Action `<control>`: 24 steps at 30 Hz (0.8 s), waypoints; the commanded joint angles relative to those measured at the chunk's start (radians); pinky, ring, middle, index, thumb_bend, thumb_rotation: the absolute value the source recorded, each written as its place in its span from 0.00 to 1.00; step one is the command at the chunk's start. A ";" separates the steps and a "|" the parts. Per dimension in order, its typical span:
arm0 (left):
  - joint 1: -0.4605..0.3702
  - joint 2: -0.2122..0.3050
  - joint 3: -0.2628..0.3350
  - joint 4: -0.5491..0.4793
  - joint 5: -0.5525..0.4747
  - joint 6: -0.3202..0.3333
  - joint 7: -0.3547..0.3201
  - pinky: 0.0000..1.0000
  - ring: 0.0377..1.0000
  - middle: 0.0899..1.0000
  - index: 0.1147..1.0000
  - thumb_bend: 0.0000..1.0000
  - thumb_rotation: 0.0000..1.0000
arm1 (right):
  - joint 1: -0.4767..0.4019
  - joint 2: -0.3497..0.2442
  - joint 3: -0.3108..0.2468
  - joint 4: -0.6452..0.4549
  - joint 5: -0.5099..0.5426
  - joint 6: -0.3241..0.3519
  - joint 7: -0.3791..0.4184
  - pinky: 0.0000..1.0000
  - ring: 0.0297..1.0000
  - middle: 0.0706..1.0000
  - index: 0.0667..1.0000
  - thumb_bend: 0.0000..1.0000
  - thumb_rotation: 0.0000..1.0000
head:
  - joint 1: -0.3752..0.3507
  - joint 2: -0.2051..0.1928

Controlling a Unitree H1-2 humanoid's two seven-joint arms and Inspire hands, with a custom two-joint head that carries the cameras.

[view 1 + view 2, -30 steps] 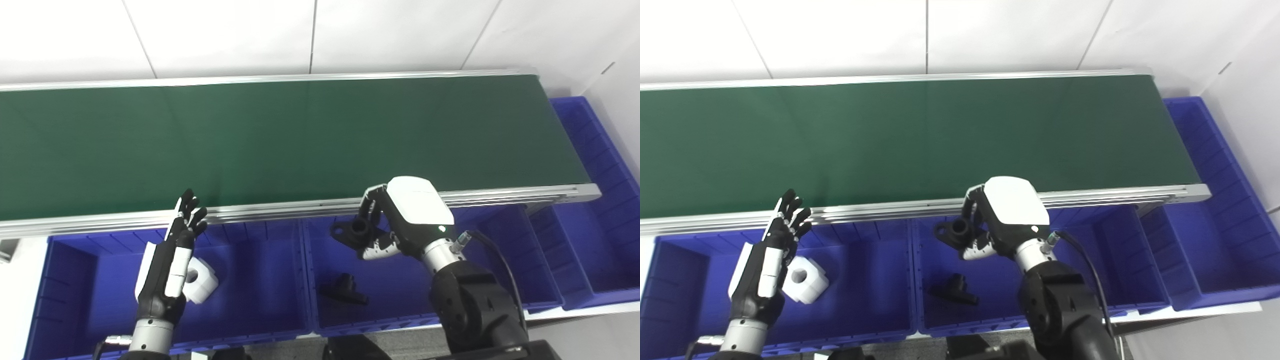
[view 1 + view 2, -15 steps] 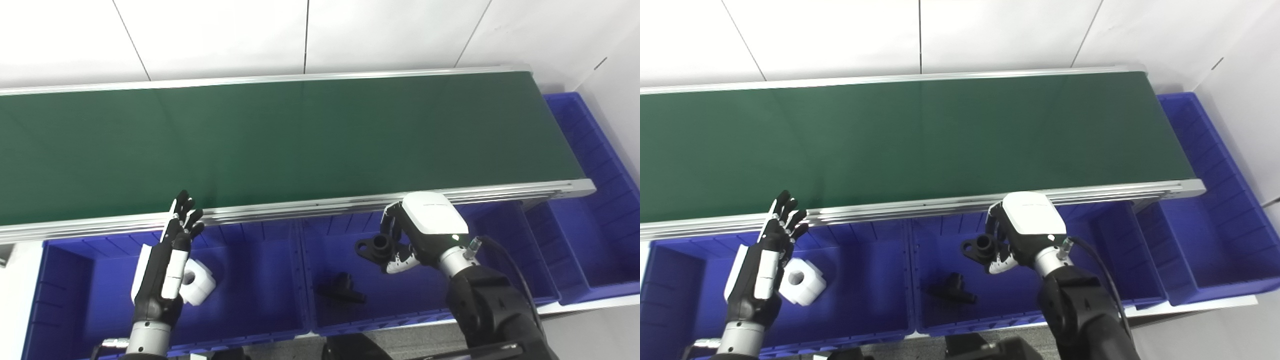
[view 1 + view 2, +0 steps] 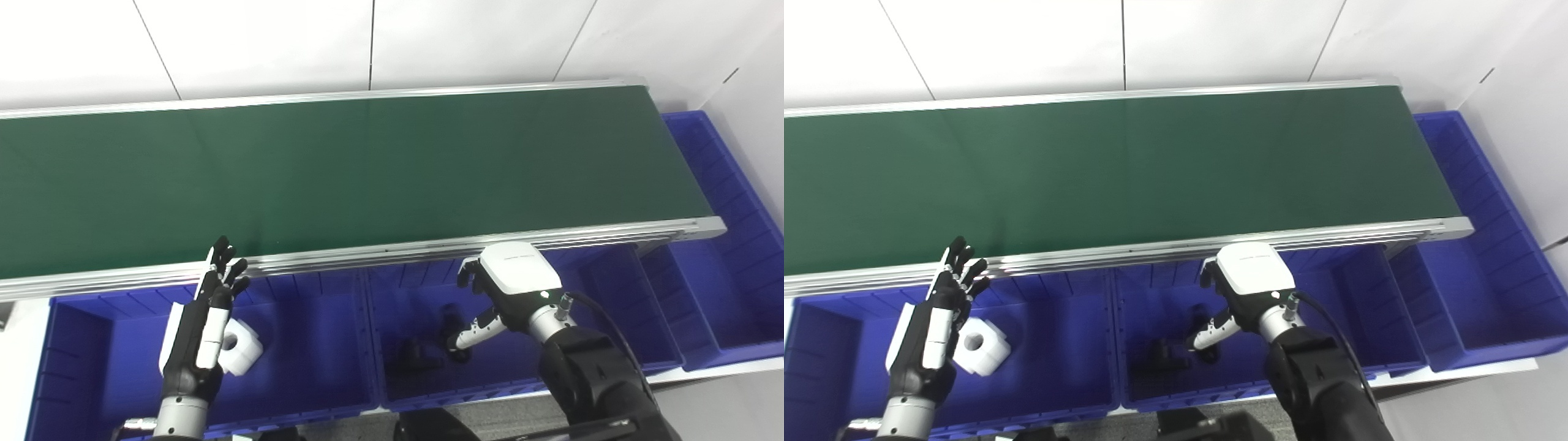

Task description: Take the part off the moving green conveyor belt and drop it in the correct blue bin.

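The green conveyor belt (image 3: 367,171) runs across the view. My right hand (image 3: 511,288) is open and holds nothing, with its thumb spread, low over the middle blue bin (image 3: 392,300). A black flanged part (image 3: 452,318) is still moving in that bin just left of the thumb, somewhat blurred. A second black part (image 3: 416,356) lies beside it on the bin floor. My left hand (image 3: 205,324) is open, fingers pointing up, over the left blue bin (image 3: 306,343) near the belt's front rail.
A white block with a round hole (image 3: 240,347) lies in the left bin, partly behind my left hand. A further blue bin (image 3: 723,294) wraps around the belt's right end. The aluminium rail (image 3: 367,256) borders the belt's near edge.
My right hand carried the black flanged part down from the rail into the middle bin, then opened and let it go. It is still moving in the bin. The camera shifted slightly. The left hand barely moved.
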 commanded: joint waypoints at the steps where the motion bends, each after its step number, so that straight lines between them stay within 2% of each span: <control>1: -0.005 -0.006 -0.002 -0.034 -0.002 -0.016 0.001 0.90 0.93 0.99 1.00 0.83 0.96 | 0.000 -0.003 -0.010 -0.035 0.008 -0.031 -0.030 0.42 0.53 0.58 0.61 1.00 0.51 | 0.000 -0.001; 6: -0.001 -0.008 -0.004 -0.033 -0.003 -0.019 0.003 0.90 0.93 0.99 1.00 0.81 0.96 | 0.006 -0.003 -0.011 -0.041 0.013 -0.034 -0.044 0.40 0.50 0.55 0.61 1.00 0.52 | 0.006 -0.004; 10: 0.006 -0.008 -0.008 -0.036 -0.007 -0.018 -0.001 0.92 0.94 1.00 1.00 0.79 0.95 | 0.011 0.003 -0.015 -0.079 0.017 -0.024 -0.014 0.41 0.52 0.57 0.62 1.00 0.52 | 0.020 -0.004; 11: 0.010 -0.008 -0.010 -0.037 -0.006 -0.020 -0.001 0.92 0.94 1.00 1.00 0.79 0.95 | 0.016 0.013 -0.022 -0.106 0.046 -0.018 -0.012 0.41 0.52 0.57 0.62 1.00 0.52 | 0.030 -0.008; 13: 0.015 -0.010 -0.015 -0.039 -0.001 -0.023 0.000 0.91 0.94 1.00 1.00 0.77 0.94 | 0.028 0.030 -0.036 -0.143 0.103 -0.018 -0.030 0.43 0.54 0.58 0.62 1.00 0.58 | 0.043 -0.012; 16: 0.023 -0.011 -0.022 -0.037 0.013 -0.026 0.004 0.91 0.94 1.00 1.00 0.77 0.95 | 0.066 0.086 -0.053 -0.192 0.242 -0.058 -0.152 0.39 0.49 0.54 0.61 1.00 0.54 | 0.071 -0.022; 18: 0.027 -0.011 -0.030 -0.031 0.028 -0.037 0.008 0.90 0.94 1.00 1.00 0.76 0.96 | 0.102 0.143 -0.049 -0.218 0.323 -0.094 -0.260 0.36 0.44 0.55 0.69 0.92 0.56 | 0.097 -0.035; 20: 0.031 -0.015 -0.036 -0.020 0.042 -0.049 0.013 0.89 0.93 1.00 1.00 0.74 0.96 | 0.135 0.198 -0.044 -0.224 0.397 -0.124 -0.349 0.35 0.44 0.56 0.71 0.84 0.57 | 0.132 -0.054; 21: 0.032 -0.018 -0.039 -0.013 0.046 -0.058 0.014 0.89 0.93 1.00 1.00 0.74 0.96 | 0.154 0.236 -0.046 -0.220 0.458 -0.140 -0.396 0.35 0.44 0.56 0.71 0.83 0.57 | 0.137 -0.056; 22: 0.035 -0.022 -0.042 -0.004 0.051 -0.069 0.017 0.89 0.93 0.99 1.00 0.74 0.96 | 0.178 0.280 -0.053 -0.207 0.557 -0.175 -0.454 0.36 0.45 0.57 0.70 0.81 0.58 | 0.168 -0.073; 23: 0.037 -0.025 -0.045 0.002 0.056 -0.080 0.020 0.89 0.93 0.99 1.00 0.74 0.95 | 0.206 0.336 -0.060 -0.178 0.679 -0.244 -0.532 0.37 0.46 0.57 0.68 0.78 0.53 | 0.168 -0.073; 24: 0.040 -0.030 -0.048 0.009 0.063 -0.091 0.025 0.89 0.93 0.99 1.00 0.73 0.95 | 0.233 0.385 -0.065 -0.139 0.778 -0.327 -0.609 0.37 0.46 0.57 0.66 0.74 0.49 | 0.200 -0.087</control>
